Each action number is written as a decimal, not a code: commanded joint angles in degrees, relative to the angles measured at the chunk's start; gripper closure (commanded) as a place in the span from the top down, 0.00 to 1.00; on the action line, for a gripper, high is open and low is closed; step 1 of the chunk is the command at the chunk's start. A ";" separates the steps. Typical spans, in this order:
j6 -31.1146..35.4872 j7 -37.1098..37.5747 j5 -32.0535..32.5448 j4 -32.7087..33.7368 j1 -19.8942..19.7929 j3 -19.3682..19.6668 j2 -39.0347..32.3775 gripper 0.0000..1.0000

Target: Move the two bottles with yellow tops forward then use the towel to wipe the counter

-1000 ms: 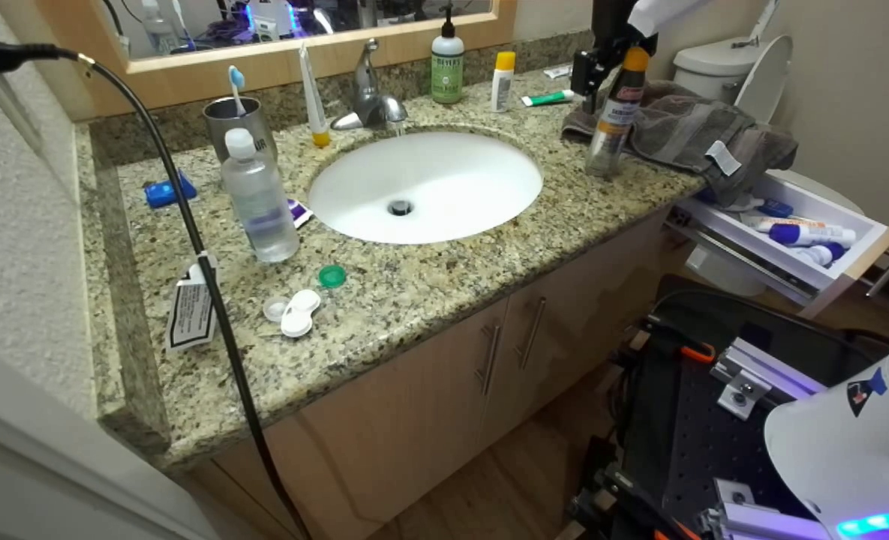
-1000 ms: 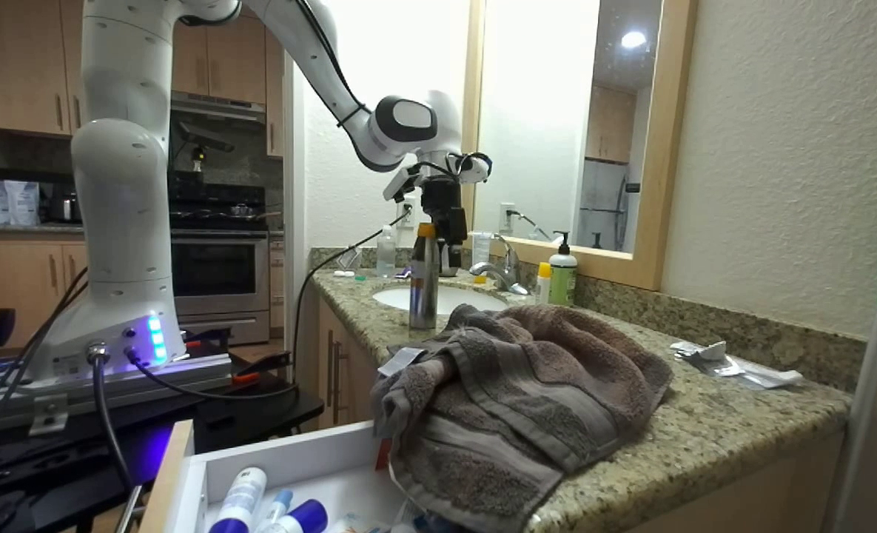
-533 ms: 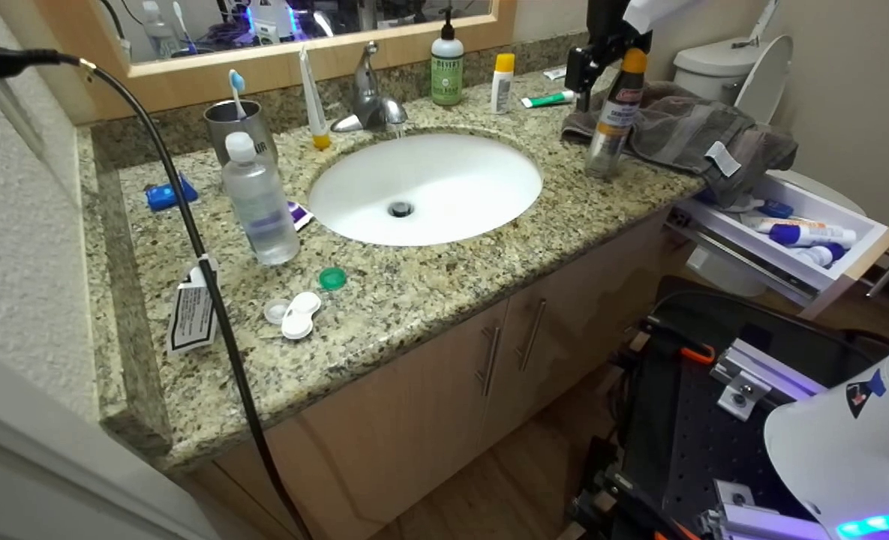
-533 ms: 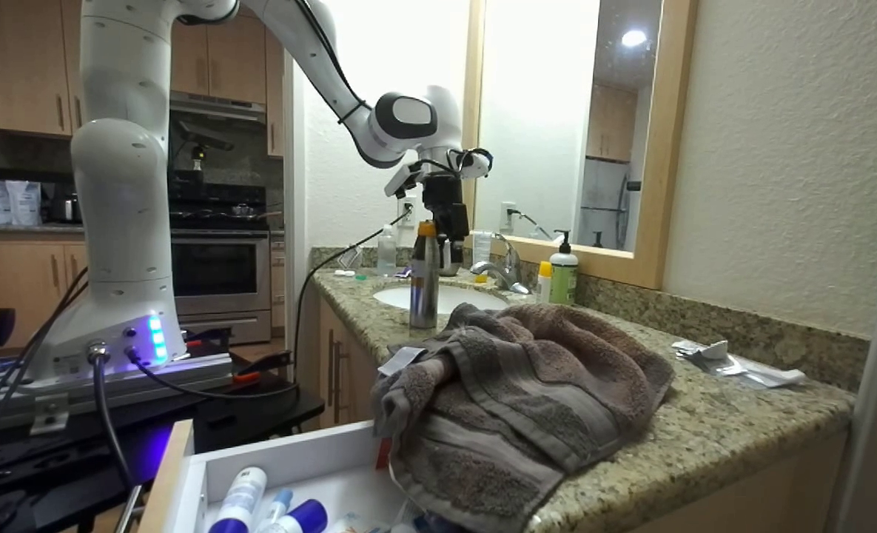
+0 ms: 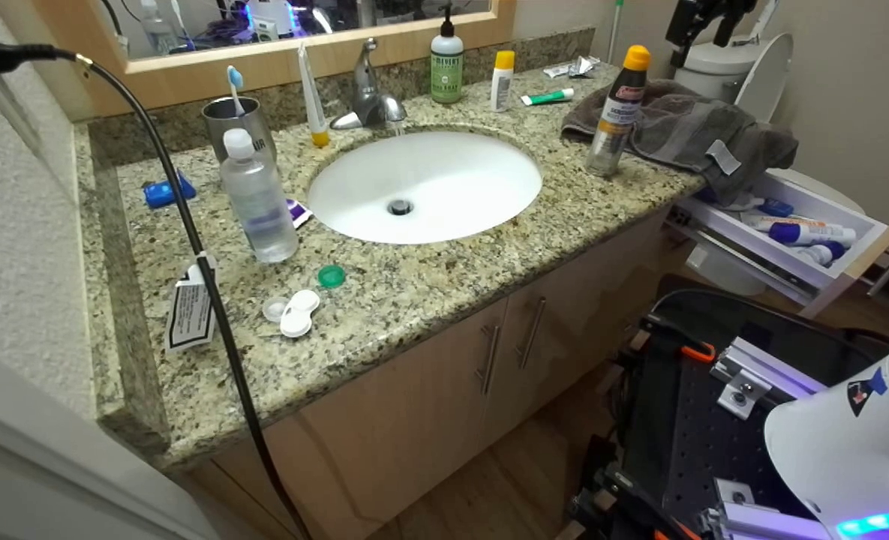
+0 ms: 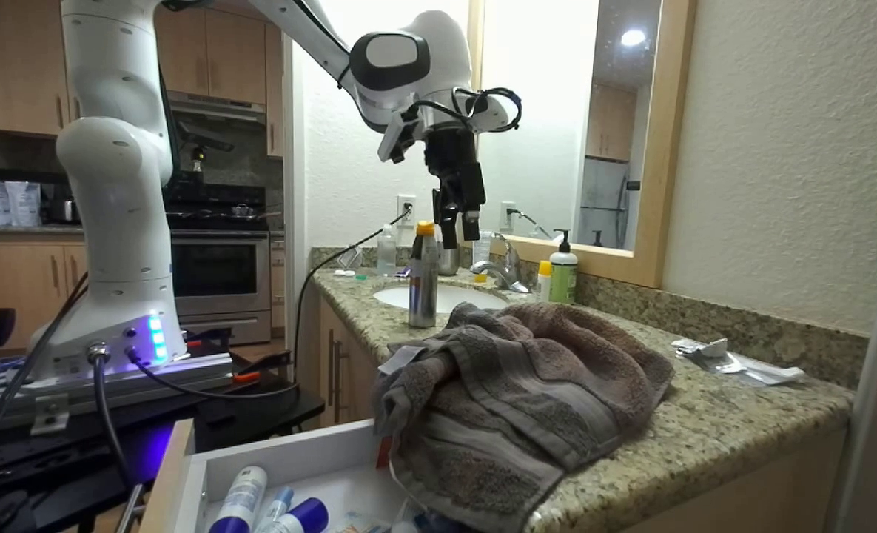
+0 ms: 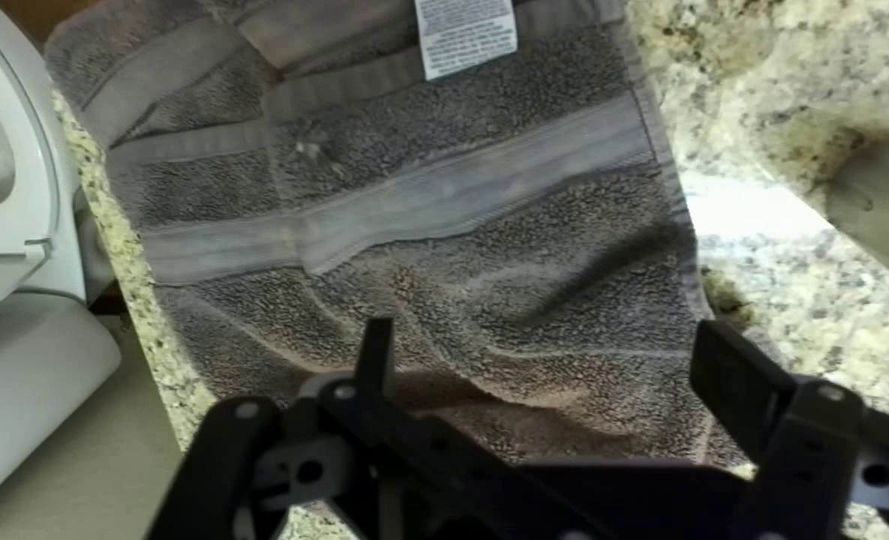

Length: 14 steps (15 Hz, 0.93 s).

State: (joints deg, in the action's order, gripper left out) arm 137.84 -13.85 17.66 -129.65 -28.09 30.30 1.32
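The dark bottle with a yellow top (image 5: 615,120) stands upright on the speckled granite counter (image 5: 444,274), just beside the towel (image 6: 527,400). Farther back, the pale bottle with a yellow top (image 5: 501,84) stands by the green soap bottle. Dark grey and rumpled, the towel covers the counter's end and drapes over its front edge. My gripper (image 6: 460,237) hangs in the air, higher than the dark bottle's cap and apart from it. In the wrist view the gripper (image 7: 549,345) is over the towel, fingers wide apart with nothing held; a grey bottle body (image 7: 883,210) shows at the right edge.
A drawer (image 6: 283,459) full of tubes is pulled out below the towel. Around the white sink (image 5: 425,187) stand a faucet (image 5: 369,97), a green soap bottle (image 5: 446,67) and a clear bottle (image 5: 260,199). Foil wrappers (image 6: 734,366) lie near the back wall.
My gripper has risen from beside the dark bottle and moved away from it, toward the towel's end of the counter. Bottles and towel have stayed in place.
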 commanded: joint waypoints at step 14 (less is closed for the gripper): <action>11.51 -16.34 -11.58 0.13 -2.81 8.44 2.45 1.00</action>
State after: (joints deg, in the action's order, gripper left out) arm 149.56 -30.19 5.93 -129.61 -31.34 38.22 3.72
